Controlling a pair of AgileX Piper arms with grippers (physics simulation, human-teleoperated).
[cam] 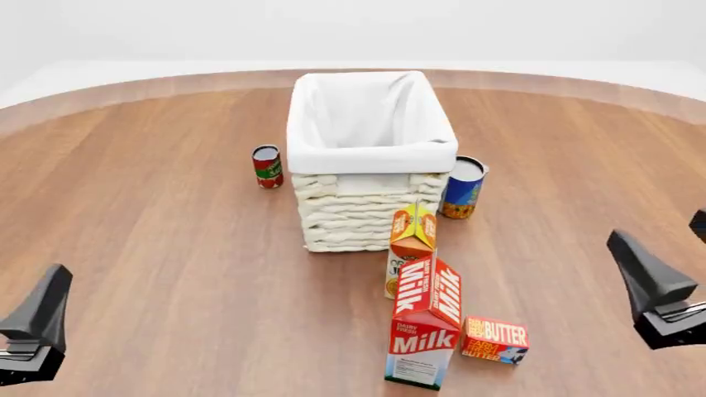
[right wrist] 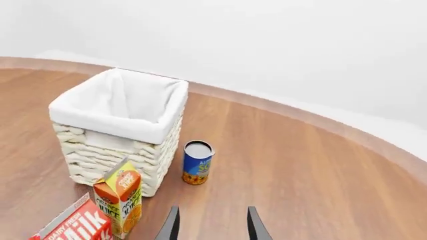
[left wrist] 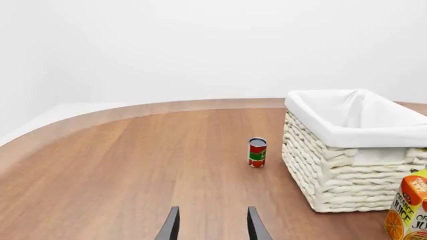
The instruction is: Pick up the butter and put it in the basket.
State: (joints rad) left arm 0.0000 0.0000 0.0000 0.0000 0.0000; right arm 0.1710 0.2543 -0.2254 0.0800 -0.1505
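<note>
The butter, a small flat red and orange box, lies on the table near the front, just right of the milk carton. It shows in neither wrist view. The basket, cream wicker with white lining, stands at the table's middle, also in the left wrist view and the right wrist view. My left gripper hangs at the front left, far from the butter, its fingers apart and empty. My right gripper hovers at the front right, right of the butter, open with nothing in it.
A tall milk carton stands just left of the butter, with an orange juice carton behind it against the basket's front. A red can stands left of the basket, a blue can right of it.
</note>
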